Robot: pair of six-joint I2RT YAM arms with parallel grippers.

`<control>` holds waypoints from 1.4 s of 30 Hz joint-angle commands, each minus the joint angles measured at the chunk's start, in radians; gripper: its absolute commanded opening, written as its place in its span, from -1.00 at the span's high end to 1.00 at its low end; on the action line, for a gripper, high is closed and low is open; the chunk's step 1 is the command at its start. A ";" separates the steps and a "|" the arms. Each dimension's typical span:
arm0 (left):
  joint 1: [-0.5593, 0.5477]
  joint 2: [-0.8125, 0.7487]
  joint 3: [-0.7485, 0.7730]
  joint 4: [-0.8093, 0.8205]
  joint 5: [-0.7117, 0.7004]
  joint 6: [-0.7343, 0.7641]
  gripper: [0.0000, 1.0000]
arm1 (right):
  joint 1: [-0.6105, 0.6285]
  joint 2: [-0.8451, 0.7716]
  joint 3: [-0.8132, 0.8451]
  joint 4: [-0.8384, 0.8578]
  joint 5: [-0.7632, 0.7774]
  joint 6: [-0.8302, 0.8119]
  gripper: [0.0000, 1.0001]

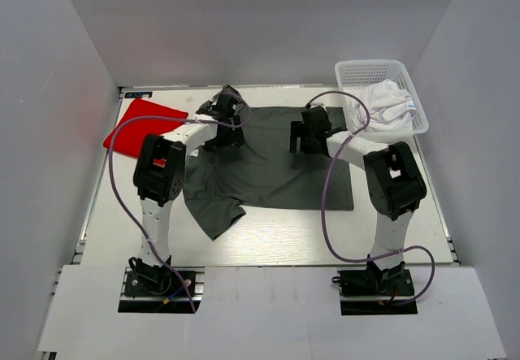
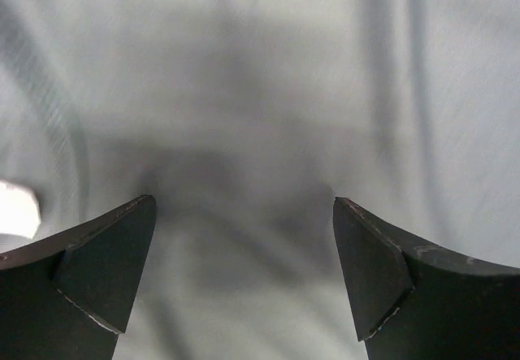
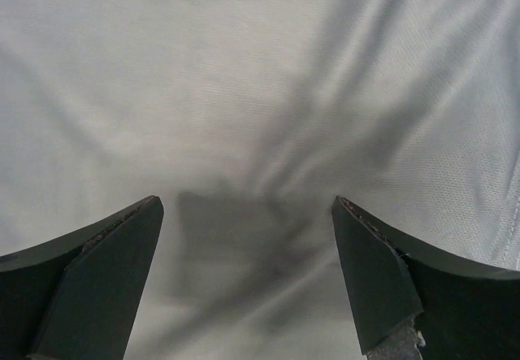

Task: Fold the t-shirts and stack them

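Note:
A dark grey t-shirt [image 1: 268,169] lies spread across the middle of the table, one sleeve trailing toward the near left. My left gripper [image 1: 228,129] hovers over its far left part, open, with only grey cloth [image 2: 244,132] showing between the fingers. My right gripper [image 1: 310,139] stands open over the shirt's far right part, wrinkled grey cloth [image 3: 260,116] beneath it. A folded bright red t-shirt [image 1: 143,125] lies flat at the far left. A white t-shirt [image 1: 385,103] sits crumpled in the basket.
A white plastic mesh basket [image 1: 357,73] stands at the far right corner of the table. Grey walls close in the table on three sides. Purple cables loop from both arms over the near part of the table.

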State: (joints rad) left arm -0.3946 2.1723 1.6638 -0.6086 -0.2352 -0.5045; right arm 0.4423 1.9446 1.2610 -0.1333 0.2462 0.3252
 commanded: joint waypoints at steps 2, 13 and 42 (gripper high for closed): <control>-0.026 -0.236 -0.083 -0.086 -0.045 -0.001 -1.00 | 0.025 -0.189 -0.044 0.067 -0.051 -0.028 -0.81; -0.035 -0.833 -0.755 -0.036 0.248 -0.181 -1.00 | 0.018 -0.463 -0.339 0.031 0.117 0.276 -0.81; -0.072 -1.029 -1.216 0.038 0.378 -0.285 1.00 | -0.149 -0.872 -0.693 -0.163 0.136 0.407 -0.81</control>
State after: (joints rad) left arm -0.4614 1.1488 0.4660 -0.5430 0.1726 -0.8059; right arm 0.3168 1.0946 0.5823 -0.2417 0.3393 0.7200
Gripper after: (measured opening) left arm 0.031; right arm 0.905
